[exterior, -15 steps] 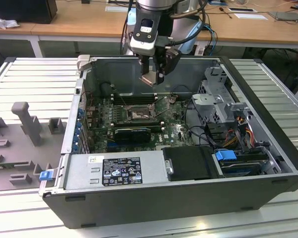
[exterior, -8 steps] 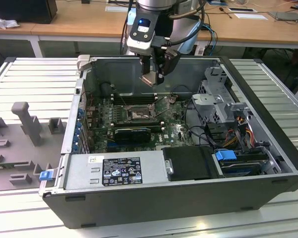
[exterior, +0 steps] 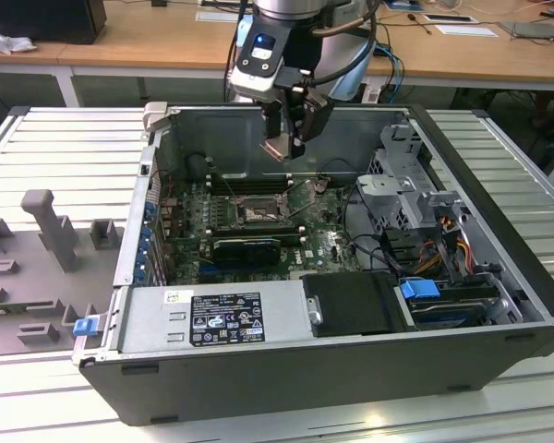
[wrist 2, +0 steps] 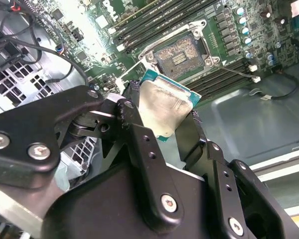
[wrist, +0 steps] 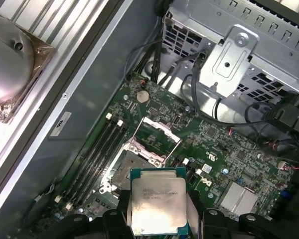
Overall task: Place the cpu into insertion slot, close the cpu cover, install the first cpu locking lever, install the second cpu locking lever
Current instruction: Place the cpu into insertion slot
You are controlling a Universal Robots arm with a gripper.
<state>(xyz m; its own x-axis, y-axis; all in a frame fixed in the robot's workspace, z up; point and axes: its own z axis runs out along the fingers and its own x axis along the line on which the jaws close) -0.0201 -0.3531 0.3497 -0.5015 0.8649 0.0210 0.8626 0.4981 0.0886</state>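
Note:
My gripper (exterior: 284, 140) hangs above the open computer case, shut on the cpu (exterior: 278, 149). In both wrist views the cpu (wrist: 158, 200) sits flat between the two black fingers (wrist 2: 139, 129), its dull silver top (wrist 2: 162, 104) showing. The insertion slot (exterior: 257, 213) lies on the green motherboard below the chip, and its brownish pin field (wrist 2: 182, 53) is uncovered. The cpu cover (wrist: 157, 135) stands flipped open beside the slot (wrist: 122, 167). A thin wire locking lever (wrist 2: 234, 69) sticks out, released, from the socket's corner.
Long black memory slots (wrist: 97, 152) run beside the socket. A metal drive cage (exterior: 408, 175) with bundled cables (exterior: 443, 245) fills the case on the exterior view's right. The power supply (exterior: 212, 318) lies along the near side. A grey fixture (exterior: 51, 226) sits outside the case.

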